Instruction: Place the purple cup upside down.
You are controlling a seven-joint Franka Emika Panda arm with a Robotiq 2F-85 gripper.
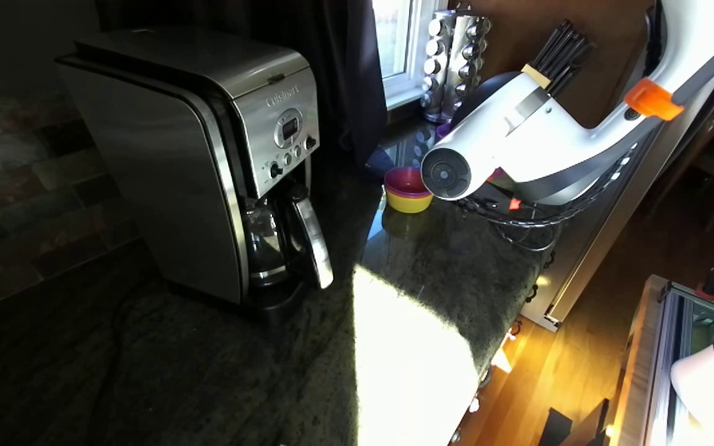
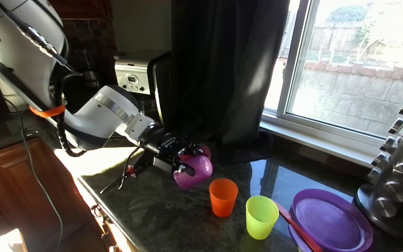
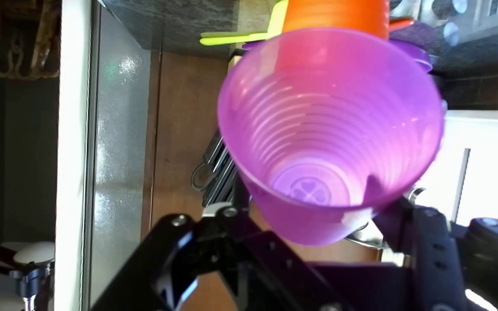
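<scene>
The purple cup (image 2: 196, 171) is in my gripper (image 2: 193, 161), lying on its side in an exterior view. Its base points right and its mouth faces back and down toward the arm. It appears held above the dark counter; the gap is hard to judge. In the wrist view I look into the open mouth of the cup (image 3: 327, 129) and see its base. The gripper fingers (image 3: 320, 207) press its wall from both sides. An exterior view shows the arm (image 1: 506, 136) with gripper and cup hidden behind it.
An orange cup (image 2: 223, 199) and a yellow-green cup (image 2: 261, 218) stand upright on the counter. Beyond are a red spoon (image 2: 303, 231), a purple plate (image 2: 331, 220) and a spice rack (image 2: 401, 178). Stacked bowls (image 1: 408, 201), a wire basket (image 1: 518, 220) and a coffee maker (image 1: 276, 124) also show.
</scene>
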